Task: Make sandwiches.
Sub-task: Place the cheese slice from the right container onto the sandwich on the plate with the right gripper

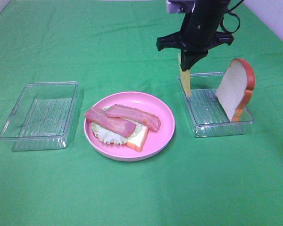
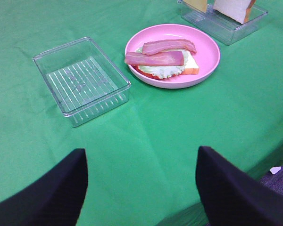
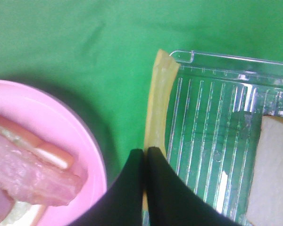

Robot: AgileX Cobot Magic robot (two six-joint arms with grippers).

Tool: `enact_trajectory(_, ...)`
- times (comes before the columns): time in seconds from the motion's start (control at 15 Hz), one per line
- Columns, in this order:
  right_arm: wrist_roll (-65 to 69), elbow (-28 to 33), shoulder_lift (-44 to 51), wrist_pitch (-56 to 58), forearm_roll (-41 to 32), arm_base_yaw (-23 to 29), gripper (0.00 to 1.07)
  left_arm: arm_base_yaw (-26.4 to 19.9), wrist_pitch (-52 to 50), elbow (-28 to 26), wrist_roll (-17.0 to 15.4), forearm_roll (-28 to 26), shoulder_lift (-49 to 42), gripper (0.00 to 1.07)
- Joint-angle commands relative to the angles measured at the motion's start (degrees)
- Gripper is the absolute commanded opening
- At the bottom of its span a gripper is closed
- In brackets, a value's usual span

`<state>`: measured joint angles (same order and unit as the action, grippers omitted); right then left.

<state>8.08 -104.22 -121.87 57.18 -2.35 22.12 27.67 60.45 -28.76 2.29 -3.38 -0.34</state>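
1. The right gripper is pinched tight on the upper end of a thin yellow-orange cheese square. In the wrist view its two black fingers almost meet on it.
2. The cheese square hangs on its edge with its long axis vertical. Its lower end points down at the 9 o'clock wall of a clear plastic rectangular tray that has a ribbed floor. I cannot tell whether the cheese touches this wall.
3. At the 3 o'clock side of the same tray stands a white bread slice with an orange-red crust. It is upright, with the rounded top up, and it leans a little. Its flat, slightly grainy face looks toward 9 o'clock.
4. A round pink plate, smooth and glossy, sits near this tray at its 9 o'clock. On the plate a second bread slice lies flat, and only its corner at 5 o'clock shows. A pale green lettuce leaf with a frilled edge covers the rest of it.
5. Two pinkish-red bacon strips lie on the lettuce leaf, side by side. Their long axes run from about 10 o'clock to 4 o'clock, and the surface is marbled with paler streaks.
6. The left gripper has its black fingers wide apart above the green cloth. It is well apart from a second clear ribbed tray, which lies at 9 o'clock from the plate.
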Motion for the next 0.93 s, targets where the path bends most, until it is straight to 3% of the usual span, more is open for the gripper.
enact_trajectory(0.07, -9.6, -0.2, 4.3, 4.0, -10.1, 0.0, 0.00, 0.1, -0.5, 0.1, -0.2, -0.2, -1.3, 0.64)
enact_trajectory(0.13, -11.5, -0.2, 4.4, 4.6, -12.5, 0.0, 0.00, 0.1, -0.5, 0.1, -0.2, -0.2, -1.3, 0.64)
enact_trajectory(0.4, -24.9, 2.8, 4.0, 5.8, -35.4, 0.0, 0.00, 0.1, -0.5, 0.1, -0.2, -0.2, -1.3, 0.64)
enact_trajectory(0.6, -29.3, 5.4, 2.1, 7.1, -44.7, 0.2, 0.00, 0.1, -0.5, 0.1, -0.2, -0.2, -1.3, 0.64)
enact_trajectory(0.93, -30.3, 5.9, -5.0, 4.8, -46.5, 6.1, 0.00, 0.1, -0.5, 0.1, -0.2, -0.2, -1.3, 0.64)
